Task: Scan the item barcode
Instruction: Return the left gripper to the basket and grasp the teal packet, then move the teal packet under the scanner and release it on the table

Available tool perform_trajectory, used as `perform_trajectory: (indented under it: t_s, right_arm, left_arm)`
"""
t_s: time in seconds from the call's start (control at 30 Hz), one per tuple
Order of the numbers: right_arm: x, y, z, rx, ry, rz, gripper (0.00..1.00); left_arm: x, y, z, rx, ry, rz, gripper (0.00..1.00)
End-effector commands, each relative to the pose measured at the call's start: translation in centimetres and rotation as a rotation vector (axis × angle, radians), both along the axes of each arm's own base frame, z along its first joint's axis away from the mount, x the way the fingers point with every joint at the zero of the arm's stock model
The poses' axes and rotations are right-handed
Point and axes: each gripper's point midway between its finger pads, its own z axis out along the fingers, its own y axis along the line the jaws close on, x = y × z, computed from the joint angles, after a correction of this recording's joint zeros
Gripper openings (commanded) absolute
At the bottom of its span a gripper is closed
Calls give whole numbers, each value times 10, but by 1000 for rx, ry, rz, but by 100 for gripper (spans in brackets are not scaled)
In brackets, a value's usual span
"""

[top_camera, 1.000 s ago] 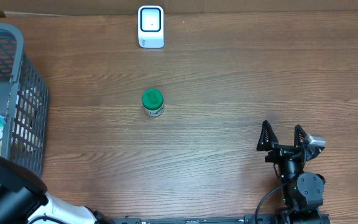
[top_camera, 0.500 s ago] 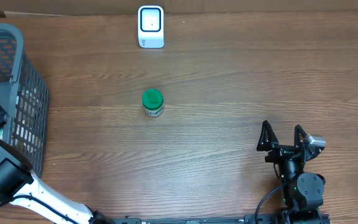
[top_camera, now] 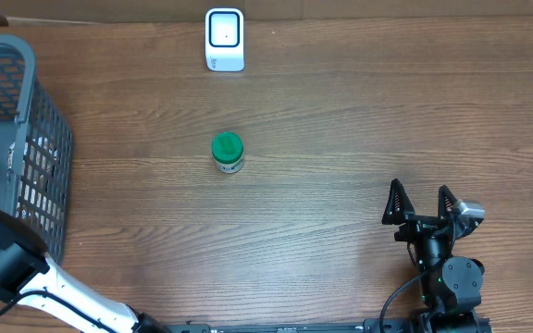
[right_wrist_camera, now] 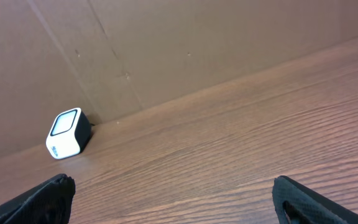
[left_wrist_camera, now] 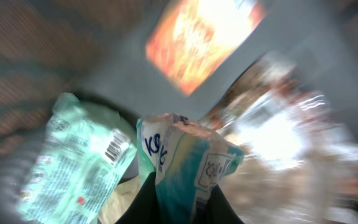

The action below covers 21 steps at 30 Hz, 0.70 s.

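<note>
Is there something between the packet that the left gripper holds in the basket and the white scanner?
Only the mesh wall of the basket, which the packet must be lifted over. The green-lidded jar seems to stand beside the way to the scanner, not in it.

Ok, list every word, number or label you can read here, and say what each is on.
"Ko", blue letters, the rest blurred: teal-and-white packet in the left pincer.
Barcode, digits too blurred to read: mint-green packet.
Print blurred, unreadable: orange packet.
Blue marking, too small to read: scanner.
Label too small to read: green-lidded jar.
</note>
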Motion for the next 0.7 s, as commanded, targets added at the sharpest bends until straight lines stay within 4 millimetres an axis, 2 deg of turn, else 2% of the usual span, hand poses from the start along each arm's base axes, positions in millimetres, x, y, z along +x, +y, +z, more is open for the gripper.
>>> perform_trajectory:
  t_s: [0.0, 0.03, 0.1, 0.13, 0.2, 0.27, 0.37, 0.47, 0.57, 0.67]
  right_arm:
    - [0, -1, -3, -8, 2, -8, 100]
    - [0, -1, -3, -8, 2, -8, 100]
    - [0, -1, -3, -8, 2, -8, 100]
    - [0, -1, -3, -8, 2, -8, 100]
    - [0, -1, -3, -8, 2, -8, 100]
    - [0, -1, -3, -8, 2, -8, 100]
    - [0, -1, -3, -8, 2, -8, 100]
    - [0, -1, -3, -8, 2, -8, 100]
    - [0, -1, -3, -8, 2, -8, 100]
    - [0, -1, -3, -8, 2, -8, 100]
  left_arm:
    - [28, -23, 131, 104, -314, 14, 4]
    - [32, -38, 163, 113, -392, -16, 4]
    - [36, -71, 211, 119, -509, -88, 4]
    - [35, -93, 234, 118, -561, -136, 4]
    - [32, -136, 260, 121, -605, -223, 4]
    - [29, -178, 271, 111, -604, -325, 4]
    - [27, -246, 266, 55, -552, -505, 5]
    - [26, -308, 244, -10, -441, -665, 5]
    - [27, -353, 218, -23, -327, -784, 5]
    - [31, -388, 191, -16, -237, -862, 4]
